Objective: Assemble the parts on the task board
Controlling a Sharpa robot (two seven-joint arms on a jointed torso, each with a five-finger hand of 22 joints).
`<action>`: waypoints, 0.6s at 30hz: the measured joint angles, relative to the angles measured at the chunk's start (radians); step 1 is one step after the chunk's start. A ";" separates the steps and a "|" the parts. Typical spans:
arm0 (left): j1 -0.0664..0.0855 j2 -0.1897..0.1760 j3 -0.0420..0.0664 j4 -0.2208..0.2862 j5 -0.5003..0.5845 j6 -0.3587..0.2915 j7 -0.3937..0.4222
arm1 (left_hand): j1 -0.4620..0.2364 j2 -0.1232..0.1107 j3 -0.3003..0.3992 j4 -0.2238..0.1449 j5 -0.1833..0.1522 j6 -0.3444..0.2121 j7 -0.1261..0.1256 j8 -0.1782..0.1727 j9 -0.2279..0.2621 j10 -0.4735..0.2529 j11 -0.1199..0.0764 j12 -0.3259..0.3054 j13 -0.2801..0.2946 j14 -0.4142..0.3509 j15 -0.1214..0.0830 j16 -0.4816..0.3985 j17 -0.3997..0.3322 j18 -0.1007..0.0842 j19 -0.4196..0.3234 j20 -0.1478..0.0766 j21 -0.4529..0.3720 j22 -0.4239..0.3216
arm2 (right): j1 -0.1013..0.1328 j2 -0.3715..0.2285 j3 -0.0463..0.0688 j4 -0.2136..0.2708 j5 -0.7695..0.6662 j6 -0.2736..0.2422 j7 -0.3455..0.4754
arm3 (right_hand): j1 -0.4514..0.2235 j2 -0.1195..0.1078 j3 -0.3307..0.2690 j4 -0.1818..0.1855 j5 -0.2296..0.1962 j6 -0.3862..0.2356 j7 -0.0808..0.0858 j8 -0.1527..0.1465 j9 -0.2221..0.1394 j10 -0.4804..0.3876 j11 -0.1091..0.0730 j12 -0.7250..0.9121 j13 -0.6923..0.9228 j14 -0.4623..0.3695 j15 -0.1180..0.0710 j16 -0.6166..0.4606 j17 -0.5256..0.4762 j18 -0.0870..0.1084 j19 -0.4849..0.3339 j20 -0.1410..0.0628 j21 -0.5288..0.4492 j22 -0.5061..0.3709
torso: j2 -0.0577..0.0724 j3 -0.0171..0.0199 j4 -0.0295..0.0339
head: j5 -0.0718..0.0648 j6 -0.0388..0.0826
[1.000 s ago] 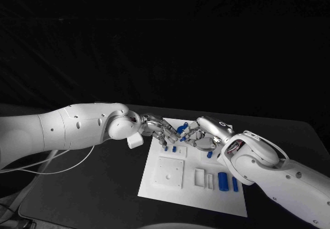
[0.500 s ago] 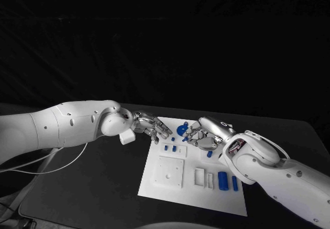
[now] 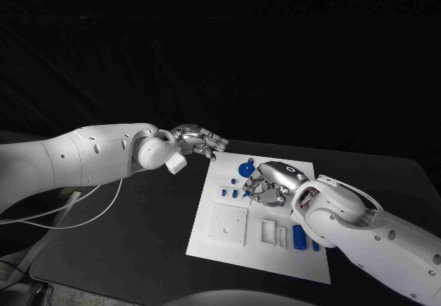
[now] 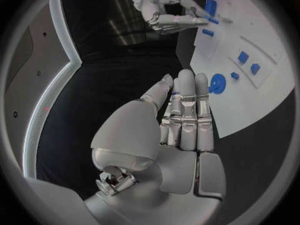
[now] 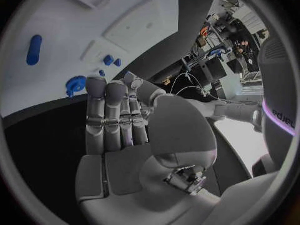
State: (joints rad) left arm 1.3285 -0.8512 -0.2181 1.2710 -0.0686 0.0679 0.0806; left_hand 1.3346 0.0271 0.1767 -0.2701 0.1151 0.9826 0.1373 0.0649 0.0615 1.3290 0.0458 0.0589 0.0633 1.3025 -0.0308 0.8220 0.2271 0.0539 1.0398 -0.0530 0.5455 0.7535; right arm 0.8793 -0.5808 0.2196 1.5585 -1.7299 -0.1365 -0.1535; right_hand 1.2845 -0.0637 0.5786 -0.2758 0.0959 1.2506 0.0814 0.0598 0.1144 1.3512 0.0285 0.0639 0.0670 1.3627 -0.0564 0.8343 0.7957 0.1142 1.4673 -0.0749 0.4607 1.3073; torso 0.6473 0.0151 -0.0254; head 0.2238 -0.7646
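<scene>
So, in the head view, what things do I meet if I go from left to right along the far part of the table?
left hand → round blue part on the task board → right hand

The right hand [image 3: 273, 183] is covering part of the task board [image 3: 234, 252] in the head view, hiding whatever lies beneath its fingers; whether it is gripping a part cannot be told. The right forearm [image 3: 368, 233] is overlapping the board's right edge and partly hiding a blue cylinder [image 3: 299, 238]. In the right wrist view, the hand [image 5: 125, 135] is blocking the board's near portion. In the left wrist view, the board [image 4: 250, 70] is running off the circle's rim.
</scene>
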 measured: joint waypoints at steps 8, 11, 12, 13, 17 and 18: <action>0.000 0.011 0.004 0.002 0.039 -0.108 0.109 | -0.019 -0.003 0.016 0.001 0.000 0.013 0.013 0.000 0.000 -0.166 0.055 0.000 -0.003 -0.076 0.047 -0.212 -0.095 0.000 -0.071 0.052 -0.099 -0.062 | -0.004 0.020 -0.031 -0.010 -0.051 0.015 -0.029 | -0.001 -0.001 0.009 0.000 -0.004 0.000 0.000 -0.003 -0.001 0.000 0.000 0.000 0.000 0.000 0.000 -0.004 0.000 -0.006 -0.004 -0.004 0.012 0.001 | 0.000 0.0000 0.0008 | 0.007 -0.016; 0.000 0.015 0.005 0.007 0.049 -0.147 0.147 | -0.025 -0.009 0.020 0.005 0.000 0.018 0.011 0.000 0.000 -0.186 0.063 0.000 -0.003 -0.087 0.062 -0.317 -0.135 0.000 -0.087 0.068 -0.149 -0.101 | -0.008 0.026 -0.039 -0.017 -0.068 0.017 -0.038 | -0.001 -0.001 0.009 0.000 -0.004 0.000 0.000 0.000 -0.002 0.000 0.000 0.000 0.000 0.000 0.000 -0.004 0.000 -0.006 -0.004 -0.004 0.016 0.001 | 0.000 0.0000 0.0008 | 0.009 -0.020; 0.000 0.016 0.005 0.009 0.052 -0.159 0.157 | -0.024 -0.009 0.020 0.005 0.000 0.025 0.011 0.000 0.000 -0.186 0.063 0.000 -0.003 -0.088 0.067 -0.351 -0.146 0.000 -0.091 0.073 -0.170 -0.117 | -0.010 0.028 -0.041 -0.018 -0.073 0.017 -0.040 | -0.001 -0.001 0.009 0.000 -0.004 0.000 0.000 0.001 -0.002 0.000 0.000 0.000 0.000 0.000 0.000 -0.004 0.000 -0.007 -0.004 -0.004 0.016 0.001 | 0.001 0.0000 0.0007 | 0.010 -0.021; 0.000 0.018 0.005 0.013 0.056 -0.173 0.170 | -0.024 -0.009 0.023 0.008 0.000 0.025 0.011 0.000 0.000 -0.187 0.064 0.000 -0.003 -0.094 0.073 -0.378 -0.151 0.000 -0.096 0.077 -0.188 -0.131 | -0.012 0.031 -0.045 -0.021 -0.078 0.017 -0.043 | -0.001 -0.001 0.011 -0.002 -0.004 0.000 0.000 0.001 -0.002 0.000 0.000 0.000 0.000 0.000 0.000 -0.004 0.000 -0.007 -0.004 -0.004 0.016 0.001 | 0.001 -0.0001 0.0006 | 0.011 -0.022; 0.000 0.025 0.005 0.022 0.068 -0.211 0.203 | -0.029 -0.013 0.028 0.013 0.000 0.025 0.011 0.000 0.000 -0.201 0.078 0.000 -0.003 -0.124 0.103 -0.493 -0.159 0.000 -0.103 0.101 -0.264 -0.195 | -0.018 0.041 -0.050 -0.028 -0.096 0.016 -0.050 | -0.001 -0.001 0.016 0.002 -0.004 0.000 0.000 0.001 -0.004 0.000 0.000 0.000 0.000 0.000 0.000 -0.004 0.000 0.000 -0.004 -0.004 0.016 0.001 | 0.001 -0.0001 0.0005 | 0.013 -0.027; 0.000 0.027 0.005 0.023 0.070 -0.217 0.208 | -0.030 -0.014 0.028 0.013 0.000 0.025 0.011 0.000 0.000 -0.205 0.078 0.000 -0.003 -0.129 0.108 -0.512 -0.159 0.000 -0.099 0.107 -0.279 -0.208 | -0.019 0.043 -0.051 -0.030 -0.099 0.016 -0.051 | -0.001 -0.001 0.017 0.003 -0.004 -0.001 0.000 0.001 -0.004 0.000 0.000 0.000 0.000 0.000 0.000 -0.004 0.000 0.001 -0.004 -0.004 0.016 0.001 | 0.001 0.0000 0.0005 | 0.014 -0.028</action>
State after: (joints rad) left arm 1.3290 -0.8241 -0.2129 1.2944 0.0017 -0.1495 0.2890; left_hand 1.3049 0.0131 0.2049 -0.2569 0.1151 1.0076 0.1483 0.0649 0.0619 1.1242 0.1234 0.0589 0.0599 1.1734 0.0774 0.3097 0.0677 0.0537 0.9405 0.0541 0.2662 0.5453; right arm 0.8603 -0.5373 0.1681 1.5284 -1.8289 -0.1209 -0.2048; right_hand 1.2832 -0.0650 0.5951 -0.2733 0.0920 1.2500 0.0818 0.0608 0.1108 1.3510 0.0285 0.0639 0.0669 1.3627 -0.0564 0.8304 0.7955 0.1152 1.4630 -0.0789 0.4762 1.3080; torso 0.6480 0.0151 -0.0249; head 0.2375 -0.7923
